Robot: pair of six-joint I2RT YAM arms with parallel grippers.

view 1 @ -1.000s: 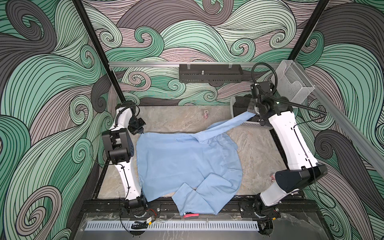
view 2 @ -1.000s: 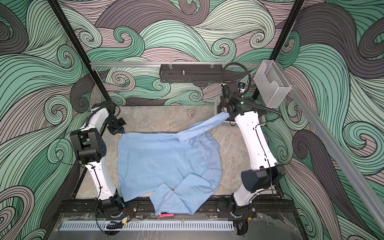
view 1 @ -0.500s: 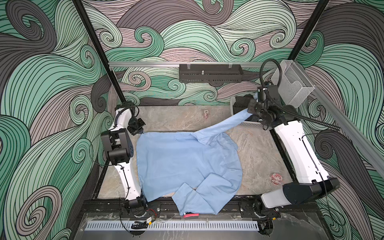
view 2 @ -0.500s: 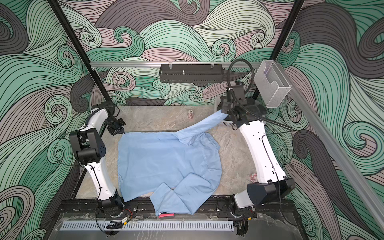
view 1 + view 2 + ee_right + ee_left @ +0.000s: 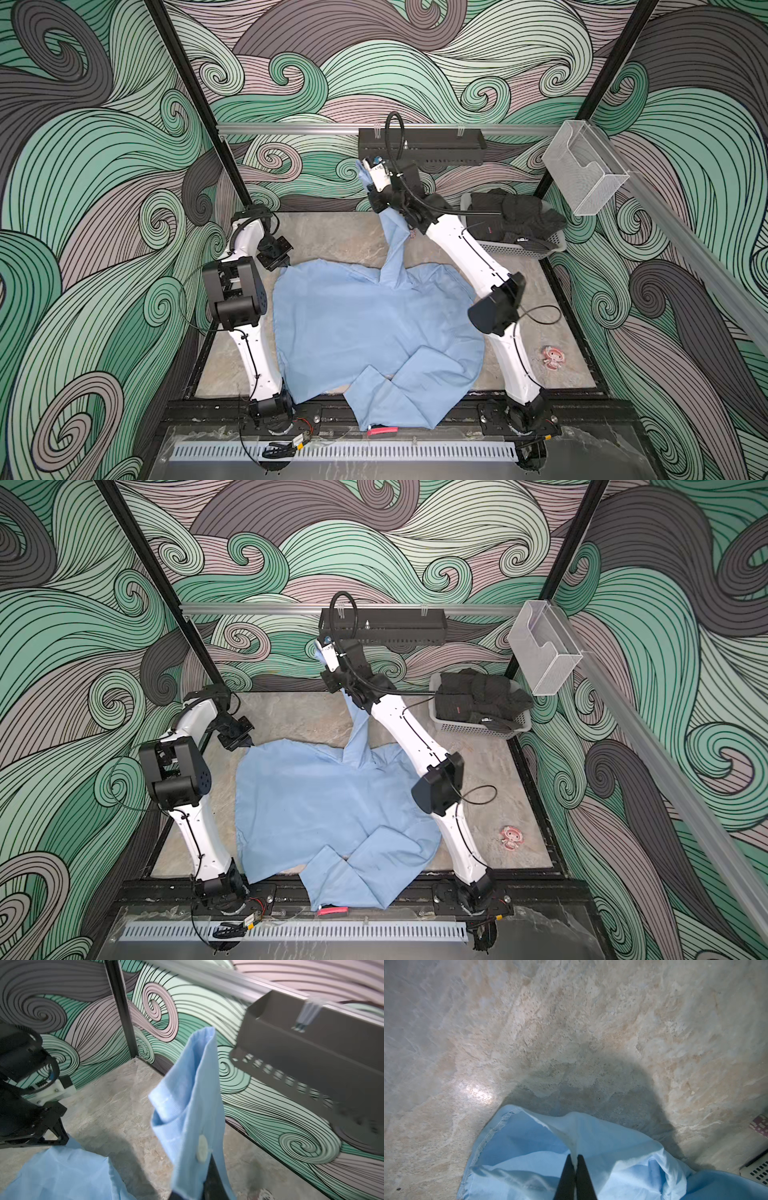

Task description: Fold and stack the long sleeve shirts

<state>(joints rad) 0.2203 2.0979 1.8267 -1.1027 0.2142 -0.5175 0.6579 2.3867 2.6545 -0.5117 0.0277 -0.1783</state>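
One of the long sleeve shirts (image 5: 365, 324) (image 5: 324, 796), light blue, lies spread flat across the table in both top views. Its near sleeve is folded over the front edge. My right gripper (image 5: 365, 166) (image 5: 322, 646) is raised near the back wall at the middle, shut on the far sleeve's cuff (image 5: 187, 1095) just below a pale button (image 5: 202, 1151). The sleeve (image 5: 392, 249) hangs stretched from the gripper down to the shirt body. My left gripper (image 5: 279, 266) (image 5: 575, 1156) sits low at the shirt's far left corner, shut on a pinch of its cloth (image 5: 612, 1147).
A white basket (image 5: 515, 249) (image 5: 478, 729) of dark clothes stands at the back right corner. A black tray (image 5: 422, 145) hangs on the back rail just behind my right gripper. A clear box (image 5: 582, 174) hangs on the right rail. A pink sticker (image 5: 552, 357) lies on the table's right.
My right gripper has swung left from beside the basket to the middle of the back wall at the same height, taking the sleeve along. The left arm has not moved.
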